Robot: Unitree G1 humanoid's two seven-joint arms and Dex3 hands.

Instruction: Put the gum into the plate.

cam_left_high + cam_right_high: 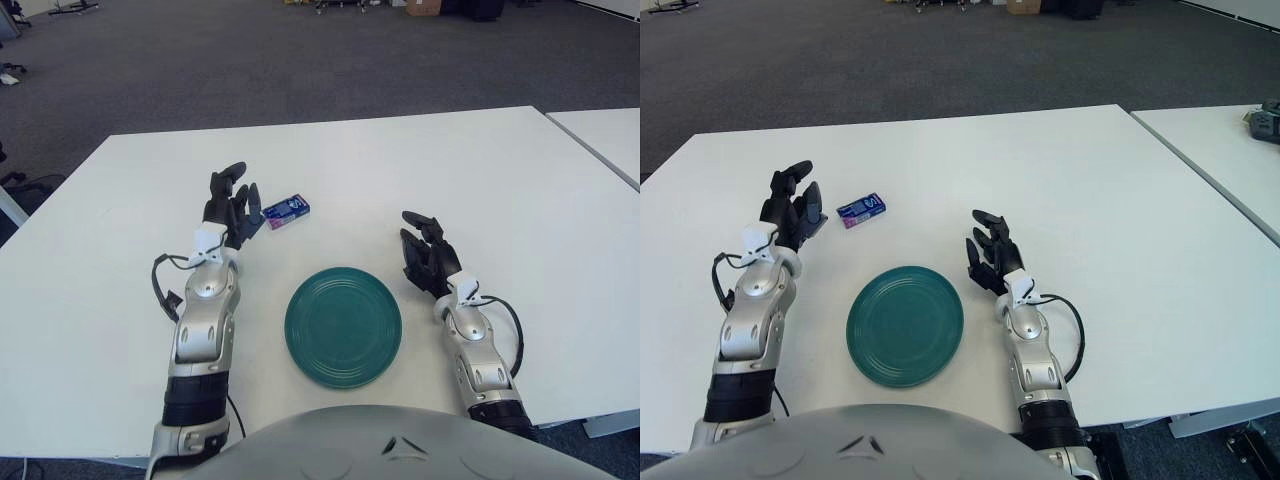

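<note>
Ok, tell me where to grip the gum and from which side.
Pinch the gum across its long edges, from above: it lies flat, so only those narrow sides offer purchase. The left hand, open just to its left, is nearest.

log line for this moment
left hand: open, beside small blue gum pack | round green plate: empty | right hand: idle right of plate

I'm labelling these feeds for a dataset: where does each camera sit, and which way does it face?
Left eye view: on the head, facing forward and down at the white table; shows the left hand beside the gum, the right hand right of the plate, both forearms, and the torso at the bottom edge.
Right eye view: same head, slightly to the right, same aim; same body parts.
Shared: gum, plate, hands and table appear in both.
</note>
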